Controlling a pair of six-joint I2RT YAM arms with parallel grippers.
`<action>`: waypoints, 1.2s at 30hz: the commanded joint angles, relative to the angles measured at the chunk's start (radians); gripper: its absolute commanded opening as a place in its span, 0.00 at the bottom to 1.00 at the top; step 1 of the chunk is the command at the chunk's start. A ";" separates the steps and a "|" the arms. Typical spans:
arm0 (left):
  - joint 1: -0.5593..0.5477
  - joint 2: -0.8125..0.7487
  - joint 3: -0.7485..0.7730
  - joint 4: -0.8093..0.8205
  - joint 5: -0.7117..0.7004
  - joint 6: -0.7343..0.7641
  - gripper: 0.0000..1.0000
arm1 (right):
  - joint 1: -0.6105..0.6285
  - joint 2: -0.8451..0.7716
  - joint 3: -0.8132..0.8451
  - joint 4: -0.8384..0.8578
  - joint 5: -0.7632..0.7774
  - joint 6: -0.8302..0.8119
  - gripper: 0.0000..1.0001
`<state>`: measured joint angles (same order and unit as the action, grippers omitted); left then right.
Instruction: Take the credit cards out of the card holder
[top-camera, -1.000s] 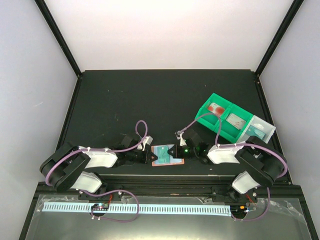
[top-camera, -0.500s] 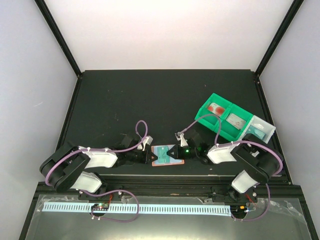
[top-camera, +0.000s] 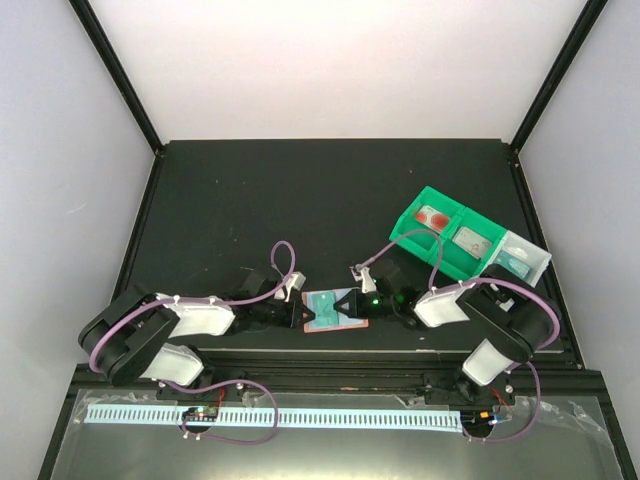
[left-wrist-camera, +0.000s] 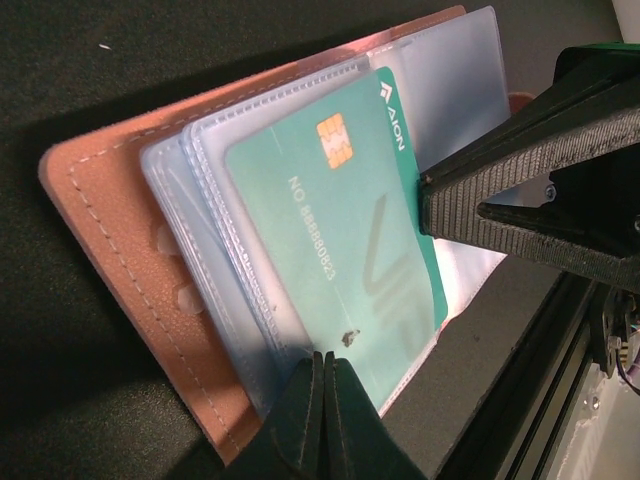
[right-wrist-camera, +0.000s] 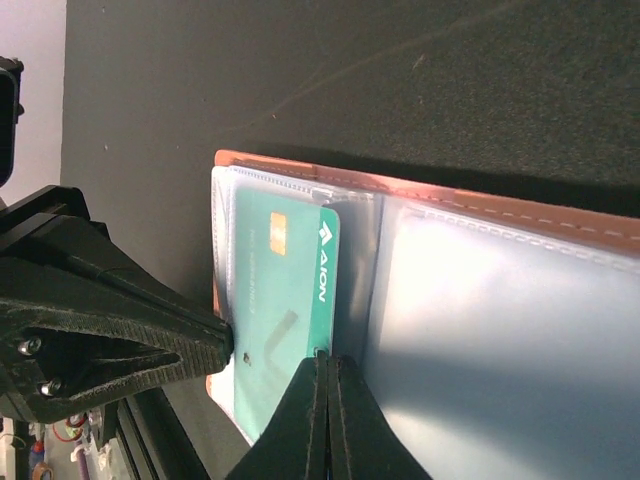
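Since a second ago the right fingers (top-camera: 351, 306) have slid a little toward 9 o'clock, farther over the card holder (top-camera: 328, 318), and the right arm's elbow has swung in behind them. The left arm, the holder and the bins lie as they did.

Going left to right, we count two arms, one holder, one card in view on it, two green bins and one clear bin.

The left fingers (top-camera: 299, 313) reach the holder from its 9 o'clock side. They are pressed together, and in the left wrist view their tip sits at a long edge of the green card (left-wrist-camera: 340, 230). We cannot tell whether anything is pinched between them.

The holder lies open and flat on the dark worktop (top-camera: 300, 200) at 6 o'clock, close to the near edge, with its brown stitched border showing around clear sleeves. The green card lies face up among the sleeves of one panel, chip and lettering showing. We cannot tell whether it is still inside a sleeve, nor count the sleeves.

The right fingers come in from 3 o'clock, also closed tight, their tip touching the card's other long edge.

At 3 o'clock on the worktop, well apart from the holder, the green bins (top-camera: 450, 262) stand side by side, with the clear bin (top-camera: 537, 262) against them on the right. A red flat piece (top-camera: 433, 215) lies in the leftmost green bin. What the other two bins hold is too small to make out.
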<state>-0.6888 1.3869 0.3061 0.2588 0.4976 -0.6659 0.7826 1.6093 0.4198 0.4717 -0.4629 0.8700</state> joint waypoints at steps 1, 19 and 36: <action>-0.003 -0.012 -0.005 -0.072 -0.047 0.018 0.01 | -0.024 -0.033 -0.027 0.012 -0.017 -0.020 0.01; -0.003 -0.188 0.069 -0.201 -0.050 -0.011 0.30 | -0.078 -0.259 0.004 -0.315 0.018 -0.162 0.01; -0.003 -0.365 0.193 -0.365 0.110 0.183 0.76 | -0.080 -0.482 0.168 -0.680 -0.120 -0.392 0.01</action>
<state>-0.6891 1.0710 0.4347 -0.0418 0.5098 -0.5831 0.7090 1.1713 0.5449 -0.1055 -0.4667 0.5755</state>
